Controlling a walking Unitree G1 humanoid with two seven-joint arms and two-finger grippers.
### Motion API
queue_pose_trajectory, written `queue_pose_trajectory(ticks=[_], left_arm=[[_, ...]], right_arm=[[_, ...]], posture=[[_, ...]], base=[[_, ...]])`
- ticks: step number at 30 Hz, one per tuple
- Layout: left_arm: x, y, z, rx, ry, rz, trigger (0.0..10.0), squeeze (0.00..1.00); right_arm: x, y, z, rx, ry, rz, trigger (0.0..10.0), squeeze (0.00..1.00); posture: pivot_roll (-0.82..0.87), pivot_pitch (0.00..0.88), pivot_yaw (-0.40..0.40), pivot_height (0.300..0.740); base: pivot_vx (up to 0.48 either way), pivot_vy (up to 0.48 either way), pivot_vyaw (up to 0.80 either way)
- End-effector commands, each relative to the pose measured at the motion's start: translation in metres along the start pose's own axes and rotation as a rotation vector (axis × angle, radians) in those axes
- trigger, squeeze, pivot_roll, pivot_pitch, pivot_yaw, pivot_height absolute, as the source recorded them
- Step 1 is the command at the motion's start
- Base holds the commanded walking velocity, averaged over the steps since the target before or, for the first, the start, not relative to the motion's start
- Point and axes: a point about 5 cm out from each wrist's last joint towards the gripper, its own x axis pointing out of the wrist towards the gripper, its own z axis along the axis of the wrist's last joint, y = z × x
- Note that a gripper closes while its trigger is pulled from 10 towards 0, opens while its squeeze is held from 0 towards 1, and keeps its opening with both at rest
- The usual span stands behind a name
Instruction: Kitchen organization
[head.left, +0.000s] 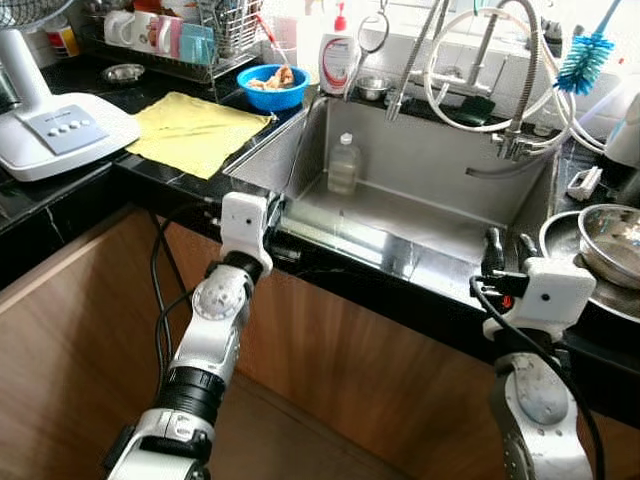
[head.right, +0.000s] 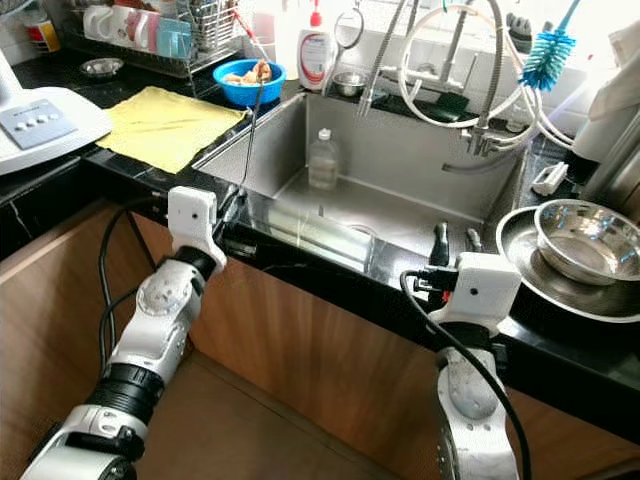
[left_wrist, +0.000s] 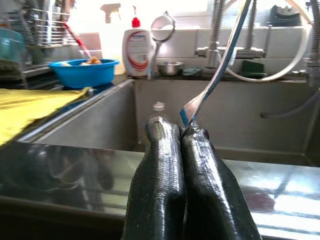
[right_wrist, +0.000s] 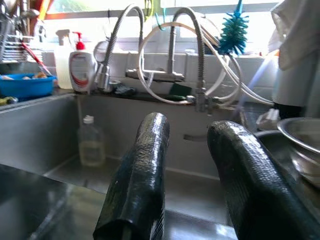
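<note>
Left gripper (left_wrist: 182, 131): your left arm reaches to the front edge of the sink; its jaws are pressed together on the handle end of a fork (left_wrist: 220, 70), which rises up and away from the fingertips over the basin.
Right gripper (right_wrist: 187, 130): your right arm sits at the sink's front right corner, jaws spread apart with nothing between them, pointing across the basin toward the taps.
Sink (head.left: 440, 170): a steel basin set into the black counter (head.left: 50, 195); a small clear bottle (head.left: 343, 163) with pale liquid stands upright against its back wall.
Behind the sink: a white soap dispenser (head.left: 338, 60) with a red pump, a small steel cup just beside it, looped hoses and spring taps (head.left: 520, 90), and a blue bottle brush (head.left: 585, 60).
Left of the sink: you see a yellow cloth (head.left: 195, 130) spread flat on the counter, a blue bowl (head.left: 272, 87) holding food behind it, a dish rack with mugs and cutlery, and a white fan base (head.left: 55, 125).
Right of the sink: a steel bowl (head.right: 590, 240) nests in a wider pan.
</note>
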Motion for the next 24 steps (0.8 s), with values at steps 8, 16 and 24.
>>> queue_pose_trajectory(ticks=[8, 16, 24], left_arm=[[0.0037, -0.0066, 0.0052, -0.003, -0.022, -0.031, 10.0, 0.00], [0.0041, -0.0076, 0.0060, -0.008, -0.023, -0.038, 10.0, 0.00], [0.0083, -0.0086, 0.0103, -0.002, -0.037, -0.045, 10.0, 0.00]], right_arm=[[-0.0062, -0.0005, -0.0004, -0.012, 0.020, -0.012, 10.0, 0.00], [-0.0078, 0.0056, -0.0019, -0.004, 0.029, -0.004, 10.0, 0.00], [-0.0033, 0.0048, -0.0010, -0.004, 0.025, -0.016, 10.0, 0.00]], posture=[[-0.01, 0.000, -0.036, 0.719], [0.00, 0.000, -0.036, 0.719], [0.01, 0.000, -0.038, 0.719]], base=[[0.000, 0.000, -0.66], [0.000, 0.091, -0.66], [0.000, 0.085, -0.66]])
